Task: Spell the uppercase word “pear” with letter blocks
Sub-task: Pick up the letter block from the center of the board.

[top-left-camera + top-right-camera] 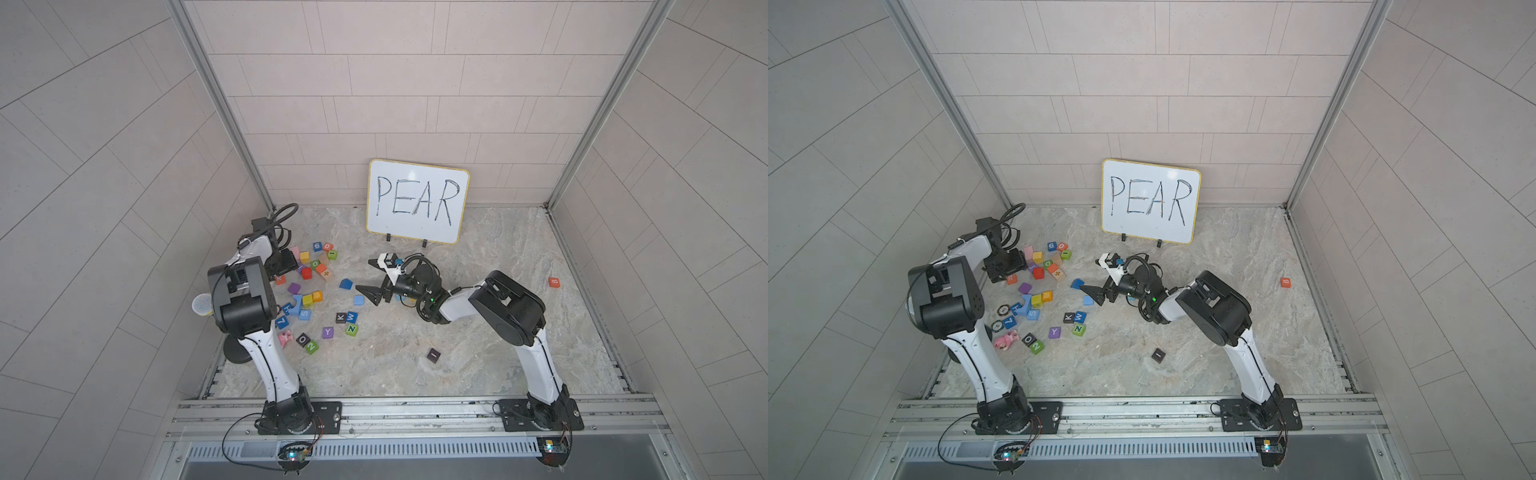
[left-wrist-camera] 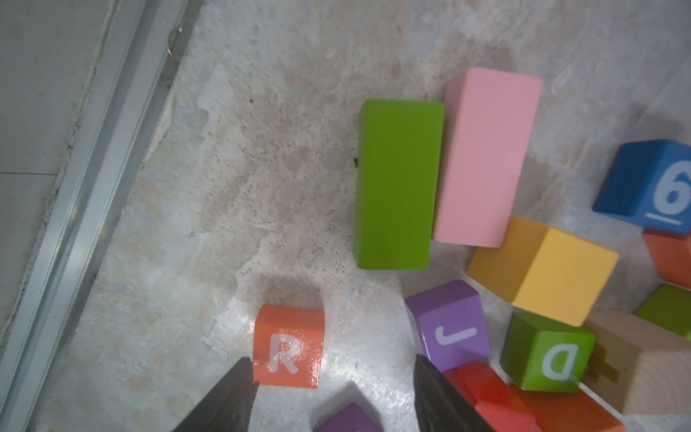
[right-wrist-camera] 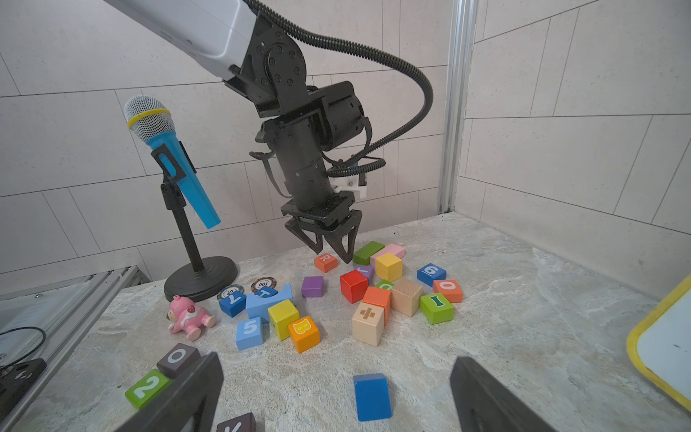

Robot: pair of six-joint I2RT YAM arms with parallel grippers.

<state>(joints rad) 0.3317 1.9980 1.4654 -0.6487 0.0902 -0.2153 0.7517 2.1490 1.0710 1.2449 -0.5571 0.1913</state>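
Observation:
The orange block with a white R (image 2: 288,346) lies on the stone table at the left edge of the block pile (image 1: 280,279). My left gripper (image 2: 332,374) hangs open just over it, and both of its fingertips (image 2: 243,377) are still clear of the block. From the right wrist, this gripper (image 3: 332,250) points down right behind the R block (image 3: 326,262). My right gripper (image 3: 336,368) is open and empty near the table's middle (image 1: 365,277). A blue block (image 3: 372,396) with no letter showing lies ahead of it. A light blue block (image 1: 359,300) sits close by.
A whiteboard reading PEAR (image 1: 417,201) stands at the back. Green (image 2: 396,183) and pink (image 2: 486,157) long blocks and a purple J (image 2: 450,325) lie beside the R. A microphone stand (image 3: 194,262) and pink toy (image 3: 189,318) stand left. An orange B (image 1: 554,282) lies far right.

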